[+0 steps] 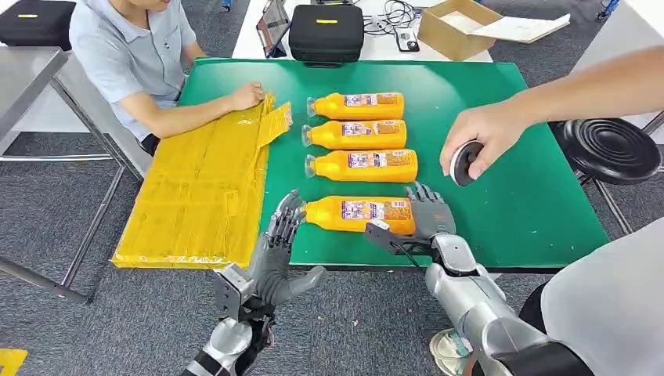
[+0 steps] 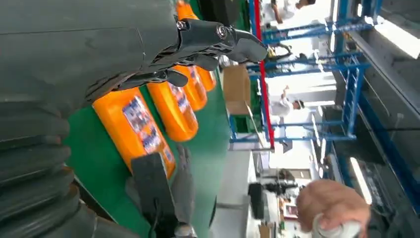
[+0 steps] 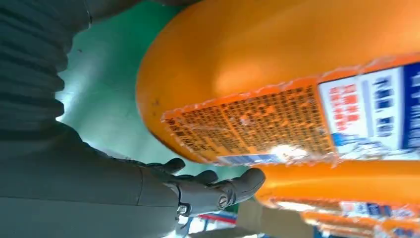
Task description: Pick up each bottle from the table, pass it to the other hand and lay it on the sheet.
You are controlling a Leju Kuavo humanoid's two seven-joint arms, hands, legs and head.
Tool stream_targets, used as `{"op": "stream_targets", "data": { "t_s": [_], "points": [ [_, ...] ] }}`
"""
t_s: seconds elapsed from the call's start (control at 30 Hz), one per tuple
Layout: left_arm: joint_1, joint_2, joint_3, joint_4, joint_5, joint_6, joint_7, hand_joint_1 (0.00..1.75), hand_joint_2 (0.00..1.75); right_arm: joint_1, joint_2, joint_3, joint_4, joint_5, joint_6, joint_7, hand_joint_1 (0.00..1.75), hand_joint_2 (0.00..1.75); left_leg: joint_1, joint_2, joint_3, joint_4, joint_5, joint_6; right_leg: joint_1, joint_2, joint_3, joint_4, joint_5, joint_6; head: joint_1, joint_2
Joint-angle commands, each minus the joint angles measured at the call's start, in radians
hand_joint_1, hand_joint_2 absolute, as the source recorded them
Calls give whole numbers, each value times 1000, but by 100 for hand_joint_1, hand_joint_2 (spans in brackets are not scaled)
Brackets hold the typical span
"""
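Closing the spread, empty right hand squarely round the base of the nearest bottle, low in the frame's centre on the bench, looks best, the left hand waiting open beside its cap.

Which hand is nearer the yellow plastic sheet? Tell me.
Left. The left hand hovers over the green table's near edge, just beside the yellow plastic sheet. The right hand is at the base of the nearest orange bottle, that bottle's length farther away.
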Motion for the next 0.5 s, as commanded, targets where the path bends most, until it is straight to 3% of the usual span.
{"op": "stream_targets", "data": {
  "t_s": [0.03, 0.47, 0.5],
  "points": [
    [-73, 4, -31, 88, 12, -8, -11, 0, 175, -37, 9, -40, 98, -53, 33, -87, 0, 175, 1, -1, 2, -1, 0, -1, 1, -1, 2, -1, -1, -2, 0, 0],
    [-73, 4, -31, 87, 12, -8, -11, 0, 175, -33, 9, -40, 98, -54, 30, -90, 0, 175, 1, -1, 4, 0, -1, -2, 2, -1, 4, -1, -1, -2, 0, 0],
    [-72, 5, -31, 88, 13, -8, -11, 0, 175, -32, 9, -41, 99, -55, 29, -91, 175, 175, 1, -1, 3, 0, -1, -1, 1, -1, 3, -1, -1, -1, 0, 0]
  ]
}}
